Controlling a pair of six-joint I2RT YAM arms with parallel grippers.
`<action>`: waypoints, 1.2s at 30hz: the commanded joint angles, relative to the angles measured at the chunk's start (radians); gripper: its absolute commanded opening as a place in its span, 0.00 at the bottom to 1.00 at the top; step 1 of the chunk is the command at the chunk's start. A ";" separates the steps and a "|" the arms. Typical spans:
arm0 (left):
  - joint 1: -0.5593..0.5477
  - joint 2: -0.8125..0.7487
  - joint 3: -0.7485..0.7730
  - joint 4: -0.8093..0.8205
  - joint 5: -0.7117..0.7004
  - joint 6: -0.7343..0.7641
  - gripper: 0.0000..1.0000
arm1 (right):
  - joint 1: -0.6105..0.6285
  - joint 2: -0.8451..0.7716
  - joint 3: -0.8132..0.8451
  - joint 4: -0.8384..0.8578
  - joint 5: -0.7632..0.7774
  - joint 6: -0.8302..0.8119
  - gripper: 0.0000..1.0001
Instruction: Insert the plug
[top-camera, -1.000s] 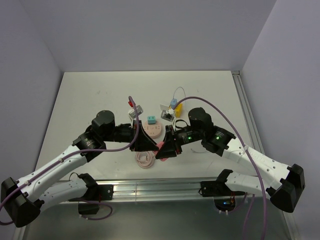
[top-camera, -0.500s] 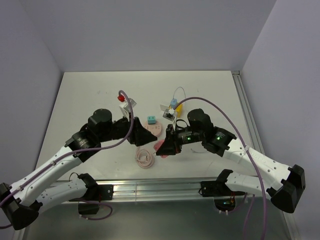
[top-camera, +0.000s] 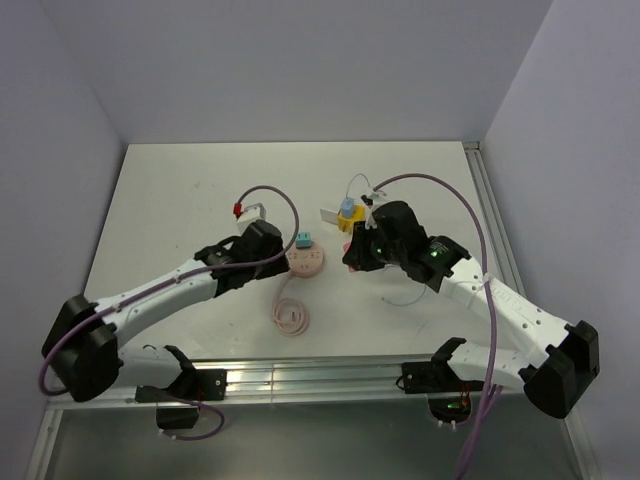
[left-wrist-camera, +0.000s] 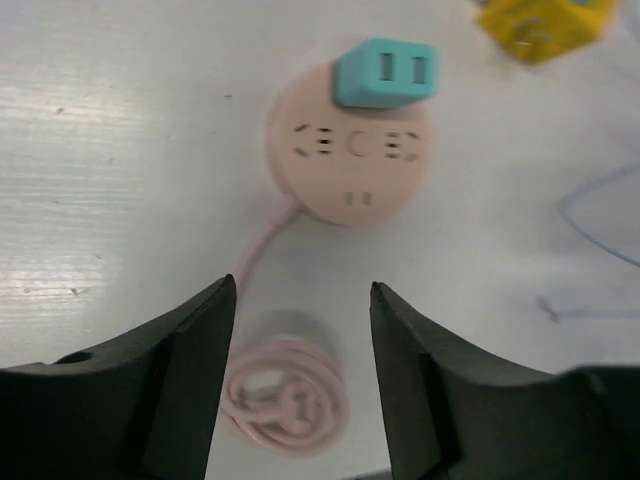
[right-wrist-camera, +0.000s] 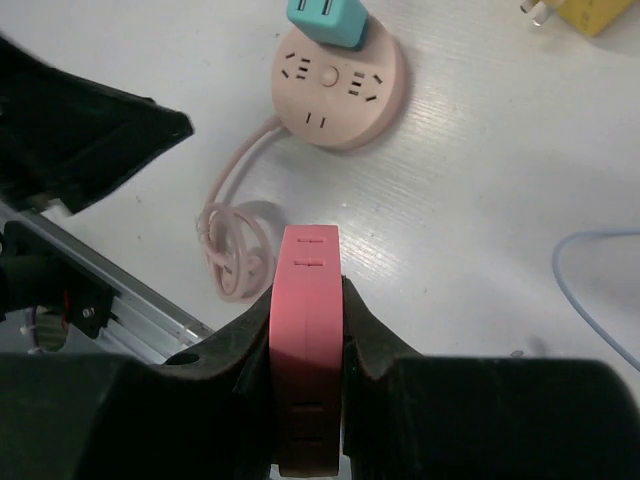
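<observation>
Two arms reach over the white counter (top-camera: 180, 200). The left gripper (left-wrist-camera: 298, 300) has its jaws apart and empty above the round pink socket (left-wrist-camera: 350, 165) and its coiled cord (left-wrist-camera: 290, 400). The right gripper (right-wrist-camera: 308, 300) is clamped on the pink plug (right-wrist-camera: 307, 330), which it holds in the air, apart from the socket.

The left claw (left-wrist-camera: 298, 288) has left its spot at 7 o'clock of the pink socket (top-camera: 305, 262) and now sits at its 9 o'clock, with its jaws spread wider than before. Its arm, earlier hunched with the elbow high, has stretched out low over the counter (top-camera: 170, 200). The right claw (right-wrist-camera: 307, 295) has drawn back from 6 o'clock of the socket to its 3 o'clock, carrying the pink plug (right-wrist-camera: 306, 350) with it. The socket, earlier slightly hidden under the left claw, now shows whole from above.
</observation>
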 joint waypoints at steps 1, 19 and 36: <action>-0.006 0.093 0.035 0.012 -0.174 -0.084 0.57 | -0.010 -0.049 0.023 0.004 0.055 0.018 0.00; 0.018 0.408 0.052 0.151 0.000 -0.038 0.27 | -0.051 -0.109 -0.050 0.028 -0.014 -0.022 0.00; -0.052 0.374 -0.089 0.227 -0.073 0.060 0.41 | -0.051 -0.053 -0.037 0.058 -0.072 -0.028 0.00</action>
